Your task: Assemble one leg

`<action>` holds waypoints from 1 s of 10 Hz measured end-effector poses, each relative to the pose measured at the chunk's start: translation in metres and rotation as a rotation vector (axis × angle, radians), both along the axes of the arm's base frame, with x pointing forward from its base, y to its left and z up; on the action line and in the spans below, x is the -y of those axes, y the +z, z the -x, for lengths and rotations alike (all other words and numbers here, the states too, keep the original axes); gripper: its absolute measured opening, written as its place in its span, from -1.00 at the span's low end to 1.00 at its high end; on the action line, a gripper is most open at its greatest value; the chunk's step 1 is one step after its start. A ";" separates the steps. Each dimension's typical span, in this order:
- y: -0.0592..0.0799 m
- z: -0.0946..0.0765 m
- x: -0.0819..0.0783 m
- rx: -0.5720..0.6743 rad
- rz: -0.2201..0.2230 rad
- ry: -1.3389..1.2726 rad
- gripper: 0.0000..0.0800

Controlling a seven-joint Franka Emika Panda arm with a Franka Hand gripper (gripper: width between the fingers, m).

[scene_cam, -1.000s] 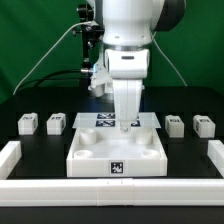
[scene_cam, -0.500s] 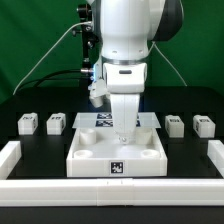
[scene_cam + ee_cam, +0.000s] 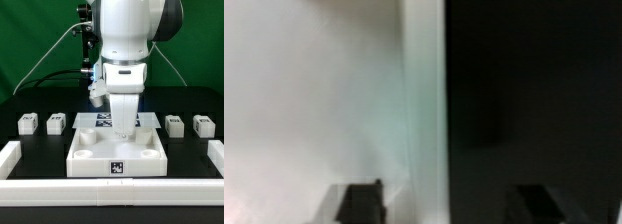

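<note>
Four small white legs with tags stand in a row on the black table: two at the exterior view's left (image 3: 28, 122) (image 3: 57, 123) and two at its right (image 3: 175, 123) (image 3: 204, 125). My gripper (image 3: 122, 131) points straight down over the back edge of the large white tray-like piece (image 3: 90, 158), far from every leg. In the blurred wrist view the gripper (image 3: 446, 203) is open and empty. Its two dark fingertips (image 3: 361, 201) stand apart, one over a white surface and one over black, with the white edge between them.
The marker board (image 3: 97, 119) lies just behind the tray-like piece, partly hidden by my gripper. White rails border the table at the exterior view's left (image 3: 9, 155), right (image 3: 215, 152) and front (image 3: 110, 196). A cable hangs behind the arm.
The arm has come down toward the back edge of the tray-like piece since one second ago. It has hardly moved in the last half second. The legs have not moved.
</note>
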State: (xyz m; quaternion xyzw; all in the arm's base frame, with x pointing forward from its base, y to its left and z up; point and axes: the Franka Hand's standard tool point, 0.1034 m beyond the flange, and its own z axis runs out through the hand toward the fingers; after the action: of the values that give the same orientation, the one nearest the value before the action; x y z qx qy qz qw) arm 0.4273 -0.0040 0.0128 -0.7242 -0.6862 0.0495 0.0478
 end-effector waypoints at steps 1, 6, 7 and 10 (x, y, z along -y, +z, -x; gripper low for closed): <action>0.000 0.000 0.000 0.000 0.000 0.000 -0.47; 0.001 -0.002 0.000 0.006 0.000 0.000 -0.83; 0.001 -0.002 0.000 0.006 0.000 0.000 -0.83; 0.001 -0.002 0.000 0.007 0.000 0.000 -0.83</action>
State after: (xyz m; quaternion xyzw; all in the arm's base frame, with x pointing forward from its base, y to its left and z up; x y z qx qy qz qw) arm 0.4291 -0.0037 0.0138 -0.7244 -0.6862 0.0470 0.0456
